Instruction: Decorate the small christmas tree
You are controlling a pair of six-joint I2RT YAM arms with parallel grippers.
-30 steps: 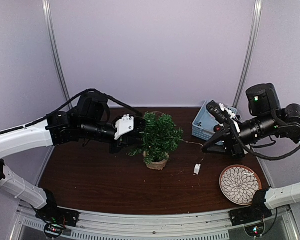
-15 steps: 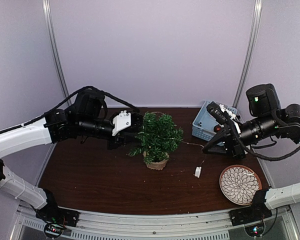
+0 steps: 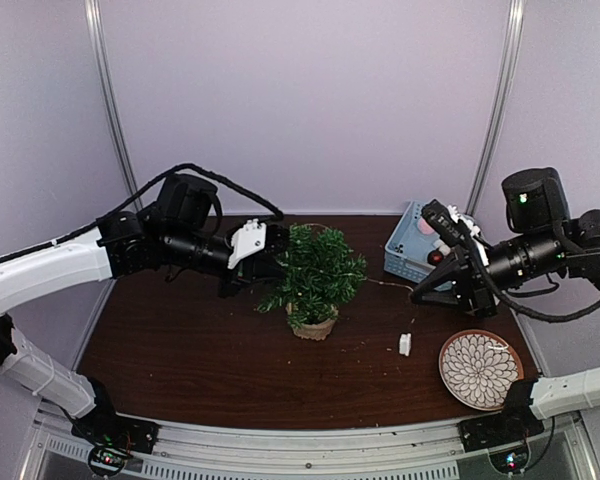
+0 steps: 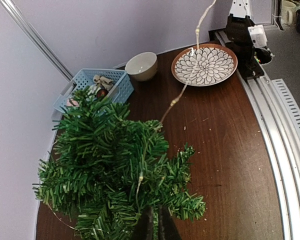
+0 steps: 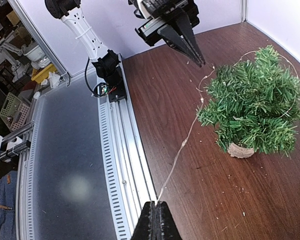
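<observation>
Dark brown wood makes up the surface (image 3: 180, 360). From above, the small christmas tree (image 3: 315, 280) stands in its burlap pot (image 3: 313, 326) near the middle, a little toward the far edge, where it stood a second ago. The left end effector (image 3: 280, 265) is at the tree's upper left side. A second ago it was against the branches, then drew back, and has now returned at about the same height. The right end effector (image 3: 415, 292) hangs above the right part of the surface. It has shifted slightly toward the right edge, and the light string (image 3: 385, 287) from the tree to it looks straighter. The white box (image 3: 405, 344) on that string has slid nearer the plate (image 3: 480, 370) at the near right corner. A blue basket (image 3: 410, 250) sits in the far right corner.

The left wrist view looks down on the treetop. The left end effector's fingers are nearly together, and the string among the needles runs toward them. A bowl (image 4: 141, 66) stands between basket and plate.

In the right wrist view, the right end effector is pinched shut on the string. The string rises to the tree and passes just short of the tips of the left end effector.
</observation>
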